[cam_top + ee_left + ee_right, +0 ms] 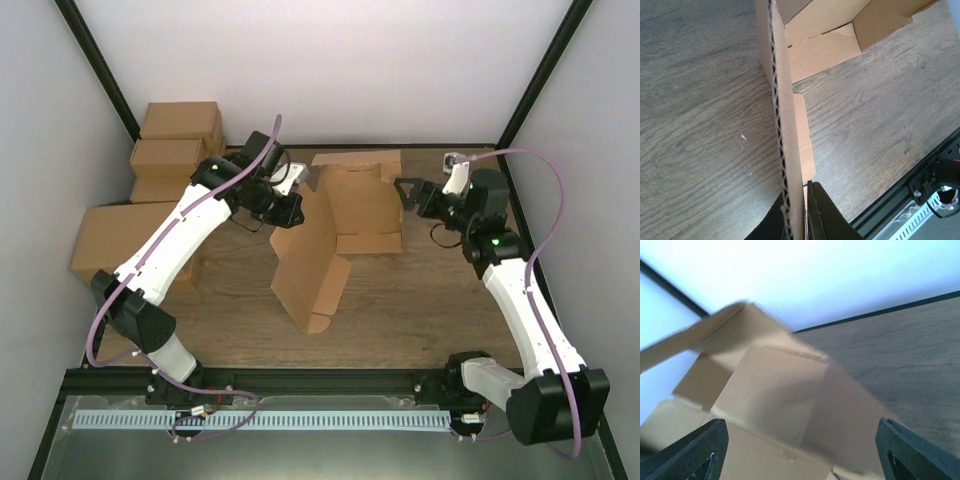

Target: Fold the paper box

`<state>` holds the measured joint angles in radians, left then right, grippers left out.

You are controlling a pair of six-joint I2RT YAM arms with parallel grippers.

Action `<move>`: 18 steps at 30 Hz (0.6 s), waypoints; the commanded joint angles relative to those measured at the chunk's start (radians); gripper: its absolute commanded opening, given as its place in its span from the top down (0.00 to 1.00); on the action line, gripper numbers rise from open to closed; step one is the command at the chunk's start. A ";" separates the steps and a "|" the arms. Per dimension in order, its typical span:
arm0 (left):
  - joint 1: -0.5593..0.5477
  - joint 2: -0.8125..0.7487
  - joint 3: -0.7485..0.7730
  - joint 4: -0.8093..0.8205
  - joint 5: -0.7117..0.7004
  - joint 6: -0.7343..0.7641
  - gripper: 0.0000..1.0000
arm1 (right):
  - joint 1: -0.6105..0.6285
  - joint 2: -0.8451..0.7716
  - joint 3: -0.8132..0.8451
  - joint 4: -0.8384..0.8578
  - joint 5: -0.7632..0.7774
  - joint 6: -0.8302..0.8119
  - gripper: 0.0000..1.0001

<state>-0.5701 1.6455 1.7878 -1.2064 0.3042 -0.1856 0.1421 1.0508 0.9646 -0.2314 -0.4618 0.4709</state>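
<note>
The paper box is a plain brown corrugated piece, half raised in the middle of the wooden table. One panel stands up and slants toward the front, and another stands joined to it at the back right. My left gripper is shut on the top edge of the slanting panel. In the left wrist view the corrugated edge runs between my fingers, and my left gripper clamps it. My right gripper is open at the box's right side. In the right wrist view it faces a blurred box panel without touching it.
Several smaller brown cartons are stacked at the back left, with a larger one in front of them beside the left arm. White walls close in the back and sides. A black rail runs along the near edge.
</note>
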 commanded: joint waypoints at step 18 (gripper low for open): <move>0.001 -0.008 0.017 0.053 0.137 0.028 0.67 | -0.118 0.241 0.103 0.058 -0.246 0.015 0.41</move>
<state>-0.5701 1.6466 1.7878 -1.2026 0.3569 -0.1734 0.0296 1.2797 1.0298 -0.1482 -0.6857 0.5102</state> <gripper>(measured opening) 0.205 0.601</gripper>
